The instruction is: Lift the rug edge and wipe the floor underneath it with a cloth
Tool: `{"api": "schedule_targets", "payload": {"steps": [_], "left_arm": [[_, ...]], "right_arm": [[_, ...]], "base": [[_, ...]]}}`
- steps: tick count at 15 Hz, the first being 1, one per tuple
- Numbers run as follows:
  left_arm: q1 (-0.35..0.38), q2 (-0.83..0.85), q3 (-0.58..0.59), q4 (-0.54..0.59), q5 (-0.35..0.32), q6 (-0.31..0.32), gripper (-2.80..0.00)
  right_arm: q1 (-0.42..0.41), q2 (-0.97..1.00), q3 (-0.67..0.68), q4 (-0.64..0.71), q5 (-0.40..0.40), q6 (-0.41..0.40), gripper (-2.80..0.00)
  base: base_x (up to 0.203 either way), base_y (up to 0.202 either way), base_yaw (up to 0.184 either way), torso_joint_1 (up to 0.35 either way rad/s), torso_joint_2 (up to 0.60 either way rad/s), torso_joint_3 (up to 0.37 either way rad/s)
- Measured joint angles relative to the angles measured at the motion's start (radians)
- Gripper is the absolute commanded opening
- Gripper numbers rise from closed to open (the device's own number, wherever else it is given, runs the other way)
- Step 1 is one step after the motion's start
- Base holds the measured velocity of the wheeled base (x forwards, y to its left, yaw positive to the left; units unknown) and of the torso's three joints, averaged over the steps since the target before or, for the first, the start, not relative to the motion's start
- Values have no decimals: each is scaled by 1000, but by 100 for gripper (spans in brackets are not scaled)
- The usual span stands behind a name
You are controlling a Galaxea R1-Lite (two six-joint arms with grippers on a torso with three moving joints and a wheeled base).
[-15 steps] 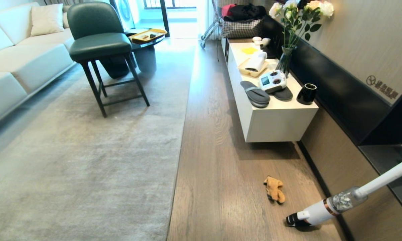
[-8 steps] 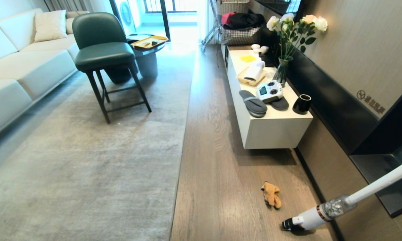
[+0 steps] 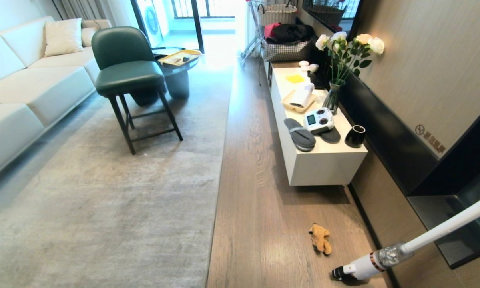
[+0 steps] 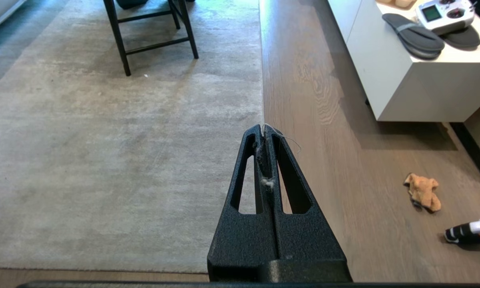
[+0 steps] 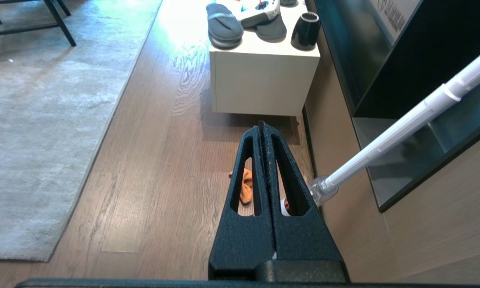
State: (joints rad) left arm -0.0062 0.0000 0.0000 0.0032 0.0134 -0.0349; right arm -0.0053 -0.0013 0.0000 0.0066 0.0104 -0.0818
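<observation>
cloth: in the right wrist view mostly hidden behind the right gripper; only an orange patch shows through a finger slot.
vacuum: wand cut off by the head view's right edge; its handle is out of sight.
rug: runs off the head view's left and lower edges; no corner shows there.
sofa: cut off at the left edge.
wall logo: too small to read.
arms: neither shows in the head view.
</observation>
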Motion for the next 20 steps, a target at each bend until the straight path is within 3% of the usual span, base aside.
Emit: {"api": "schedule_targets", "payload": {"steps": [12, 20], "left_arm": [[0, 0, 0, 0, 0, 0, -280], [0, 0, 0, -1, 0, 0, -280]], "right_arm": [[0, 0, 0, 0, 0, 7, -280], [0, 0, 0, 1, 0, 7, -280]], "base": [[0, 0, 0, 213, -563, -351], [0, 0, 0, 153, -361, -210]]}}
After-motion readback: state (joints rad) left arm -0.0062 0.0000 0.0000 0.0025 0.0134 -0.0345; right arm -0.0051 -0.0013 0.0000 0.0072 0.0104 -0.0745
